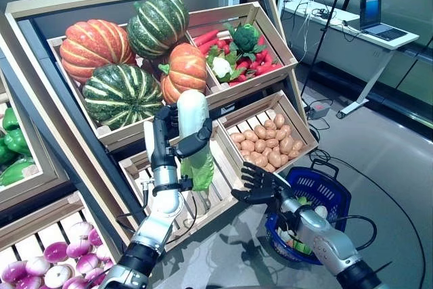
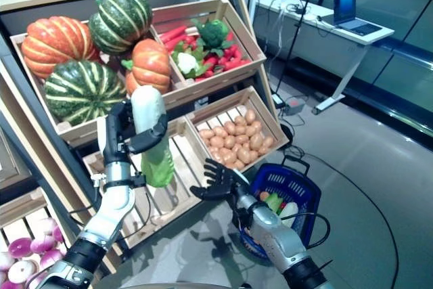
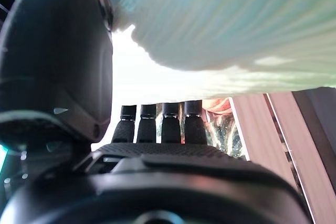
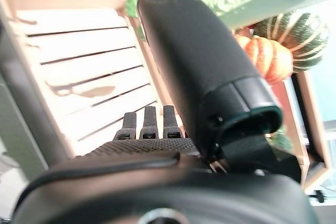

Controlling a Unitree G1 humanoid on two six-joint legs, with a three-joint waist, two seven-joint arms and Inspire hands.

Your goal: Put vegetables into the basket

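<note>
Eye views and the left wrist view show the left hand [image 1: 169, 141] gripping cabbage [image 1: 194, 137].

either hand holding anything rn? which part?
Left hand grips a white-and-green leafy vegetable around its white upper half, leafy green end hanging down. Right hand is open and empty, beside the blue basket.
</note>
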